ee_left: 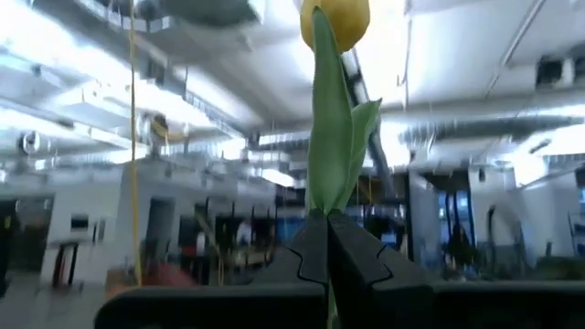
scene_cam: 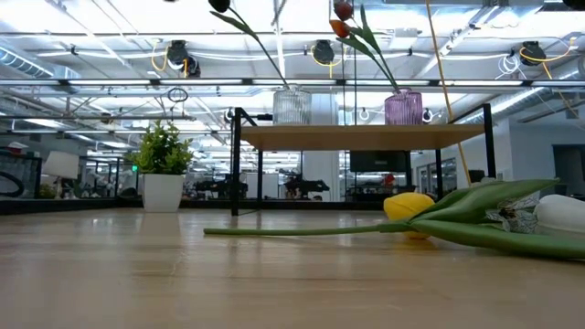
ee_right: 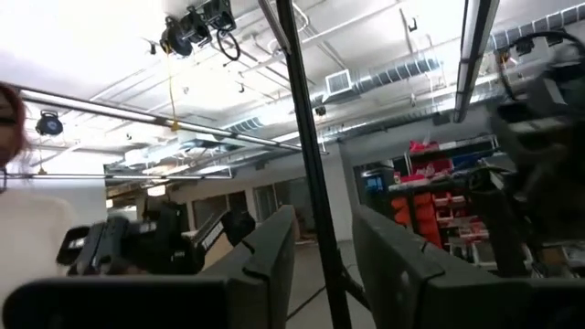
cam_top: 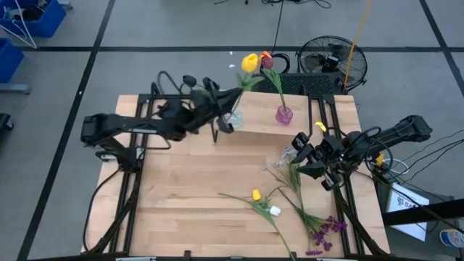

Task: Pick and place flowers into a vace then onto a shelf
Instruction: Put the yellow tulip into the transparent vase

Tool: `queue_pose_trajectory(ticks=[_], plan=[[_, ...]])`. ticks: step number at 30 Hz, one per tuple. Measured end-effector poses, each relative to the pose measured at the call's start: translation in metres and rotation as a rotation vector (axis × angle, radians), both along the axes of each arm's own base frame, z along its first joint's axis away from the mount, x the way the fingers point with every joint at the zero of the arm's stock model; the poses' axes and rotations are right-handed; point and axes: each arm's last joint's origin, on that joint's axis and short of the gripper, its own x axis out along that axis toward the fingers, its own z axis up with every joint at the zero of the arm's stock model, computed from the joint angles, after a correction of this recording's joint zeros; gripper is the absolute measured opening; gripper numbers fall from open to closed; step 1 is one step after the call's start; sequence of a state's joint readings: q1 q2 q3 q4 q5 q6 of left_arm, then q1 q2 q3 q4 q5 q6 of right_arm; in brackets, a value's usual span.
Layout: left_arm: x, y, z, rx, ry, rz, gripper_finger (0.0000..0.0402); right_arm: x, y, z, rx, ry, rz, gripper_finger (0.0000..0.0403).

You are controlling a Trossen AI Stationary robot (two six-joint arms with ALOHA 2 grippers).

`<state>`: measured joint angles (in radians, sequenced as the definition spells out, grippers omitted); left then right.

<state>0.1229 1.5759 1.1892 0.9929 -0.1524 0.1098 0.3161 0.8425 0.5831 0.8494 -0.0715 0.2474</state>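
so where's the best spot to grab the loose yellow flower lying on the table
Probably mid-stem, from straight above: the yellow flower lies flat, its thin green stem bare toward the left arm's side, while a white flower crowds its head.

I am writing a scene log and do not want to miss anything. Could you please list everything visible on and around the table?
Shelf: one, light wood, black legs, back of the table.
Clear ribbed vase: one, on the shelf.
Purple vase: one, on the shelf, holding red and orange tulips.
Held yellow tulip: one, up in the air.
Lying yellow tulip, white flower, purple flowers, pale sprays: loose, front right of the table.
Potted plant: one, green, white pot.
Fan: one, black, on the floor.
Left gripper: shut on the held yellow tulip.
Right gripper: open, near the pale sprays.
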Motion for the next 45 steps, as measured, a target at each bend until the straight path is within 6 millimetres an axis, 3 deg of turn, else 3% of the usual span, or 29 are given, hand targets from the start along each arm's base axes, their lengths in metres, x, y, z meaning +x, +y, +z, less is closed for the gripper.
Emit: queue_pose_trajectory(ticks=[4,12,20,27,37,45], plan=[[0.019,0.018,-0.028,-0.005,0.081,0.013,0.0001,0.000,0.000,0.000,-0.001,0.001,0.000,0.0105],[0.029,0.038,-0.047,0.090,0.121,0.017,0.0001,0.000,0.000,-0.001,-0.052,-0.009,-0.025,0.0105],[0.024,0.053,-0.044,0.198,0.123,-0.008,0.0001,0.001,0.001,-0.002,-0.059,0.006,-0.021,0.0105],[0.023,0.067,-0.050,0.156,0.109,-0.101,0.0001,0.001,0.001,-0.003,-0.061,0.009,-0.021,0.0105],[0.039,0.068,-0.064,0.186,0.035,-0.150,0.0000,0.002,0.001,-0.003,-0.063,0.016,-0.021,0.0105],[0.039,0.068,-0.062,0.183,0.035,-0.153,0.0000,0.002,0.001,-0.003,-0.058,0.019,-0.017,0.0105]])
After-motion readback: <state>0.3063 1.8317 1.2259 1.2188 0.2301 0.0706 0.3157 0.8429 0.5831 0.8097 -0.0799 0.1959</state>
